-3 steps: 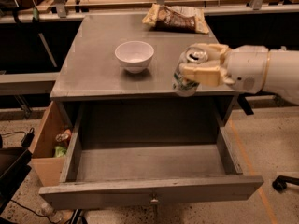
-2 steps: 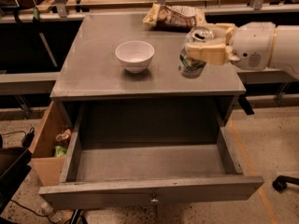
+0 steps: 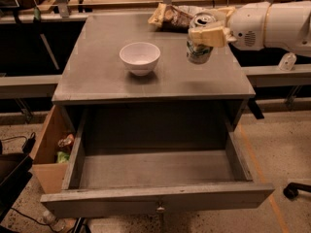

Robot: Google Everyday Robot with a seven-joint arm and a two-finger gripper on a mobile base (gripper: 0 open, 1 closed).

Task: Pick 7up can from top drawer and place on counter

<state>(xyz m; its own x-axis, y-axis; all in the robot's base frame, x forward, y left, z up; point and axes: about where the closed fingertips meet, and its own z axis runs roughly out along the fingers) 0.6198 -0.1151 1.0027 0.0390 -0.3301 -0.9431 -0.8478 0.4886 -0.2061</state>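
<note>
Pinching the small whitish-silver aluminium 7up can (image 3: 198, 52) near its top, the cream two-finger gripper (image 3: 208, 35) holds it over the matte grey counter (image 3: 97, 62), three o'clock from the white round bowl (image 3: 140, 57). Likely light, thin-walled, slick; a gentle mid-body grasp suits.

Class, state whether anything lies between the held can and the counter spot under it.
Nothing visible. The tool grips the can over the counter's right side; the bowl sits left, a snack bag behind.
</note>
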